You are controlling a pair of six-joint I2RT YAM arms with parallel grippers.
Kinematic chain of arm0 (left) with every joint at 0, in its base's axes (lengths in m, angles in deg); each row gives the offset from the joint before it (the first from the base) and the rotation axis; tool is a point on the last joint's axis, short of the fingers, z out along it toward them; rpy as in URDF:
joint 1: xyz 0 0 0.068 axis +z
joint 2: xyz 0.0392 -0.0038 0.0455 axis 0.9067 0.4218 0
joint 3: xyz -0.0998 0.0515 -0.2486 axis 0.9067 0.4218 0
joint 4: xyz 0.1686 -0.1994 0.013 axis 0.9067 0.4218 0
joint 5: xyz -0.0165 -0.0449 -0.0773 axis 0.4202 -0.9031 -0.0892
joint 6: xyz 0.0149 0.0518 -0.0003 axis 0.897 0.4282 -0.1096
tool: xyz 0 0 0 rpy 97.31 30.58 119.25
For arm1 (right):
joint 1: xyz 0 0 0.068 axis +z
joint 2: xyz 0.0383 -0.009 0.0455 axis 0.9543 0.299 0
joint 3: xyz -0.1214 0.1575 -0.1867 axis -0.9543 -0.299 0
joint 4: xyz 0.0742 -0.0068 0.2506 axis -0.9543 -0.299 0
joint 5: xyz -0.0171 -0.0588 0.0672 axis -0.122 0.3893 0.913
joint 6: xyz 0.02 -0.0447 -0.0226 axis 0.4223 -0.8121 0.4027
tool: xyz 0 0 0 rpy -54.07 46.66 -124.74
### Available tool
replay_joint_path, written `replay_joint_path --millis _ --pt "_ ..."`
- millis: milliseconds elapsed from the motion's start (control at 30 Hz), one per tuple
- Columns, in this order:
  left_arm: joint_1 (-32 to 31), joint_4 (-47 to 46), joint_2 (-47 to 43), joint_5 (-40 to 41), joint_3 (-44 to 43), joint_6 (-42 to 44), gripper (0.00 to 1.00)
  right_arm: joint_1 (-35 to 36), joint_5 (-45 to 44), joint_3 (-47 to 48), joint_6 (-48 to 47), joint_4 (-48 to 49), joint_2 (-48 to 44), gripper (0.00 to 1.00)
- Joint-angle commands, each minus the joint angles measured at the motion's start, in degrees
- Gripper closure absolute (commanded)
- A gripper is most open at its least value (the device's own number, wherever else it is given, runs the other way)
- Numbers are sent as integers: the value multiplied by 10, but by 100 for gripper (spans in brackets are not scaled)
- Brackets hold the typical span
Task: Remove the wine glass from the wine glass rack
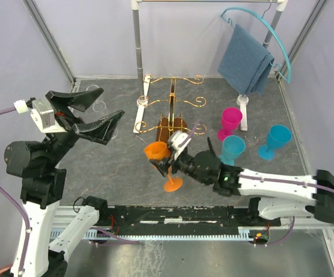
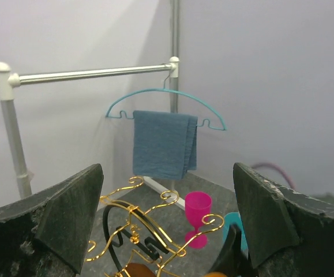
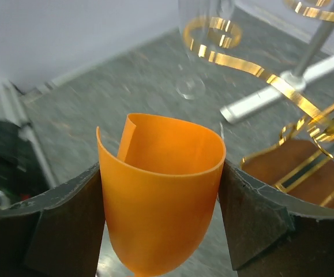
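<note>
**A:** From above, what sits closest?

**B:** The left arm [image 1: 34,167], raised high on the left. The left pincer [image 1: 110,105] is spread wide and carries nothing. The right arm [image 1: 270,184] lies low across the grey counter [image 1: 109,167], pointing left. The right pincer [image 1: 169,154] pinches the bowl of an orange wine glass [image 1: 154,150]. The glass is tilted, with its foot towards the near edge. It hangs just in front of the gold wine glass rack [image 1: 172,104], near the rack's brown base [image 1: 169,128]. Right of the rack stand a pink glass [image 1: 231,121] and two teal glasses [image 1: 233,149]. A blue towel [image 1: 244,60] hangs at the back.

**A:** And the left wrist view?

**B:** Two dark fingers [image 2: 51,225] fill the bottom corners, far apart, with nothing between them. Beyond them are the rack's gold curls [image 2: 143,231] and the pink glass [image 2: 196,210]. The towel [image 2: 164,144] hangs on a teal hanger [image 2: 167,95] under a silver rail [image 2: 92,74].

**A:** The right wrist view?

**B:** The orange bowl [image 3: 161,196] fills the middle, with a dark finger [image 3: 63,225] pressed against each side. Behind it, blurred, are gold wire [image 3: 253,63], the brown base [image 3: 288,167] and a clear glass [image 3: 192,57].
</note>
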Motion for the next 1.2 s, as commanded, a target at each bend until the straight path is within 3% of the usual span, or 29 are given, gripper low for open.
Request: replay_joint_path --millis 0,167,333,500,700,1167 --pt "-1 14 -6 59 8 33 1 53 -156 -55 -179 201 69 41" --pt "-1 31 -6 77 6 51 1 87 -219 -105 -265 422 161 40" --pt "-1 36 -4 86 11 52 1 94 -208 -154 -302 649 259 40" --pt "-1 34 -5 94 17 47 1 94 -210 -151 -258 663 304 38" --pt "-1 23 -8 105 31 43 1 94 -202 -133 -281 663 340 37" --pt "-2 32 -24 126 53 63 1 94 -182 10 -321 663 474 35"
